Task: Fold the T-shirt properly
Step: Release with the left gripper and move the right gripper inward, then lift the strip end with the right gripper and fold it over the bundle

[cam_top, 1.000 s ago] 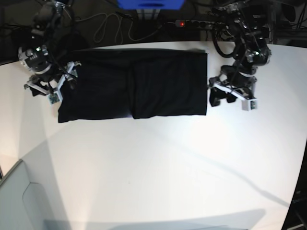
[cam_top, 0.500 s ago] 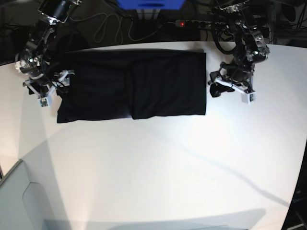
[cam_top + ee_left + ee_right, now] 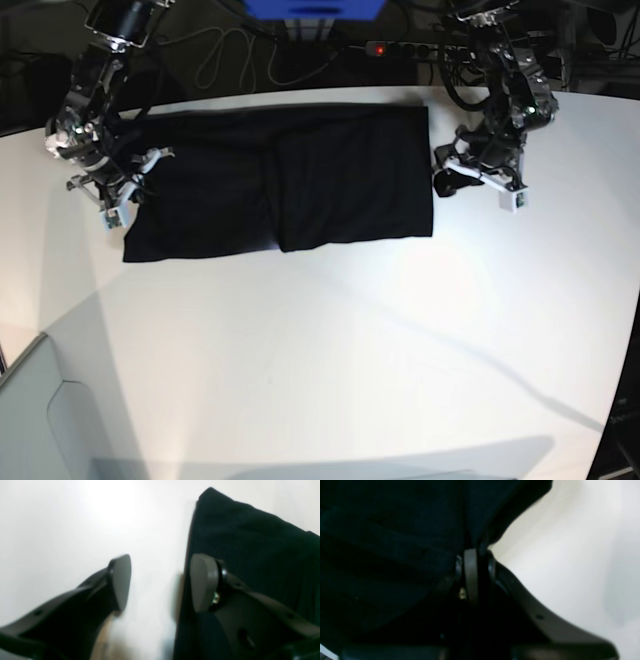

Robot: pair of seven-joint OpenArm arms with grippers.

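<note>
The black T-shirt [image 3: 300, 170] lies folded into a wide rectangle across the far part of the white table [image 3: 350, 350], plain side up. At its left end in the base view, my right gripper [image 3: 124, 197] is shut on the shirt's edge. The right wrist view shows its fingers [image 3: 470, 577] pressed together, with black cloth [image 3: 395, 530] pinched between them and bunched above. My left gripper [image 3: 445, 180] sits at the shirt's right end and is open. One finger [image 3: 120, 580] is over bare table, the other [image 3: 202, 585] over the cloth edge [image 3: 250, 542].
A power strip [image 3: 400, 48] with a red light, loose cables [image 3: 225, 55] and a blue object [image 3: 315, 8] lie behind the table's far edge. A grey surface [image 3: 50, 420] sits at the lower left corner.
My right gripper has closed on the shirt's left edge, and that edge has shifted slightly. The left gripper has crept a little closer to the shirt's right end, still open.
</note>
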